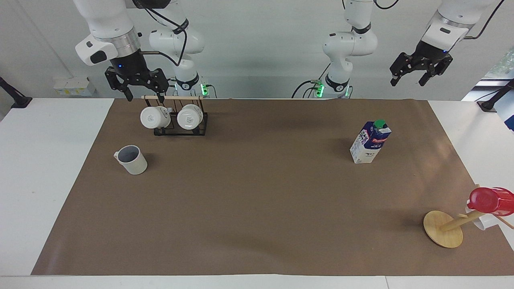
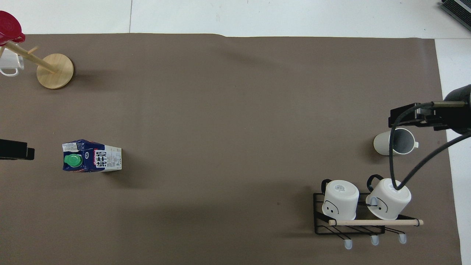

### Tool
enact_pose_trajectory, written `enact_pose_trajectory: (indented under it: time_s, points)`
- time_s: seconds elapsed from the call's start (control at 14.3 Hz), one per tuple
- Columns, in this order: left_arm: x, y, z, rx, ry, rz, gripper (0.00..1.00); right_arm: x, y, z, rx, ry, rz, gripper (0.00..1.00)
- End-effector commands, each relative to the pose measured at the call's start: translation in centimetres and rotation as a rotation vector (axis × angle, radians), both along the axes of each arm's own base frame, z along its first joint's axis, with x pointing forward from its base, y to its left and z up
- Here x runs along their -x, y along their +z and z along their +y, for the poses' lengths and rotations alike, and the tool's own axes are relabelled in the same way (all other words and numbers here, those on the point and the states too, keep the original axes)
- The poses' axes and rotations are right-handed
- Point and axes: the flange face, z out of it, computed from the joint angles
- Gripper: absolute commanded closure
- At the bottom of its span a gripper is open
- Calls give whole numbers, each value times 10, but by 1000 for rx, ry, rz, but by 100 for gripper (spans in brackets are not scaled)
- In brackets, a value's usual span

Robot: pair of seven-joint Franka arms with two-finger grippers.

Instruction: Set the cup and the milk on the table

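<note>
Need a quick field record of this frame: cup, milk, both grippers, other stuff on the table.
cup: cup upright on the brown paper of the table, toward the right arm's end, free
milk: milk upright on the paper, toward the left arm's end, free
left gripper: left gripper open, empty, raised near the table's edge at its own end
right gripper: right gripper open, empty, raised over its own end of the table
other: two white mugs on the rack; wooden stand with red cup

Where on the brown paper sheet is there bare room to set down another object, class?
The wide middle of the brown paper sheet is bare, between the cream-white ceramic mug and the blue-and-white milk carton. It is clear of the black wire mug rack and round wooden stand.
</note>
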Motion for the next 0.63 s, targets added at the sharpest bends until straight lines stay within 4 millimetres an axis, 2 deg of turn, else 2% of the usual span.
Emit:
enact_pose_trajectory:
  time_s: [0.0,0.56]
  points:
    - [2,6,2,-20,-1,3,0,3,3,-3,-1,-13,-5,0]
    - [2,6,2,-20,-1,3,0,2,3,-2,-15,-18,-3,0]
